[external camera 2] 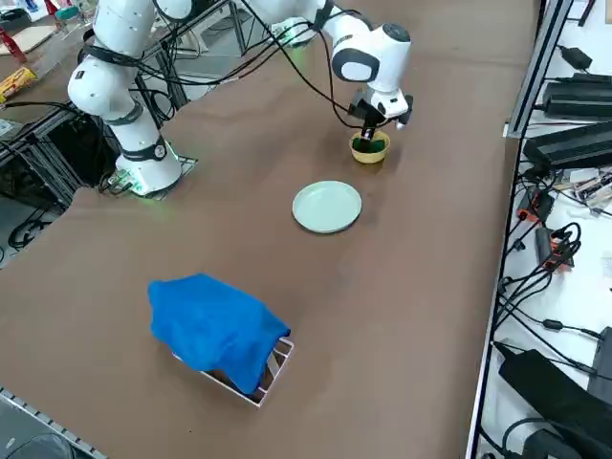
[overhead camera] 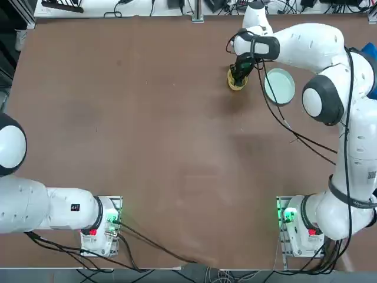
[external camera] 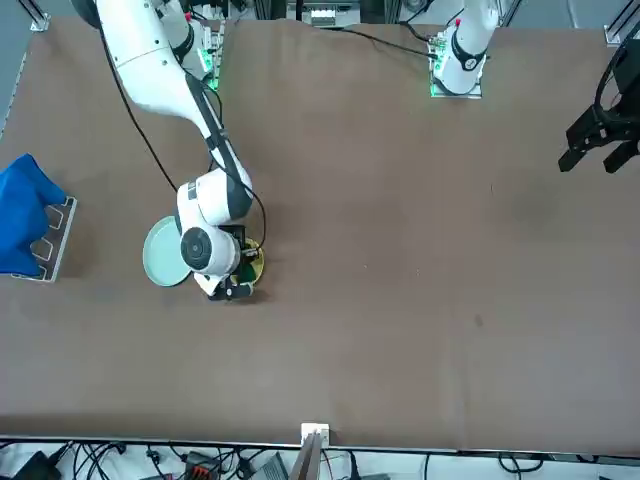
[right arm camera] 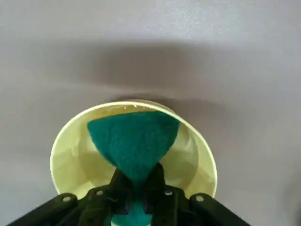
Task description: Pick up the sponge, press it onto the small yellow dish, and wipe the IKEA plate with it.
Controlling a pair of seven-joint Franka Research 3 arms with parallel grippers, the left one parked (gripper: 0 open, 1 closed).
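Note:
My right gripper (right arm camera: 136, 181) is shut on the sponge (right arm camera: 134, 141), pinching its dark green block so that it fans out below the fingers. The sponge sits down inside the small yellow dish (right arm camera: 70, 146), filling much of its bowl. Seen from overhead, the gripper (overhead camera: 239, 75) hangs over the yellow dish (overhead camera: 233, 85) near the far edge of the table. The pale mint IKEA plate (overhead camera: 279, 86) lies just to the right of the dish, apart from it. From the side, the dish (external camera 2: 370, 148) shows green inside, with the plate (external camera 2: 327, 207) nearer the camera.
A blue cloth (external camera 2: 215, 330) covers a small rack near the table's right edge. Black cables (overhead camera: 294, 132) trail from the right arm over the plate. The table's far edge (overhead camera: 194, 17) runs close behind the dish. Bare brown tabletop (overhead camera: 147, 118) stretches to the left.

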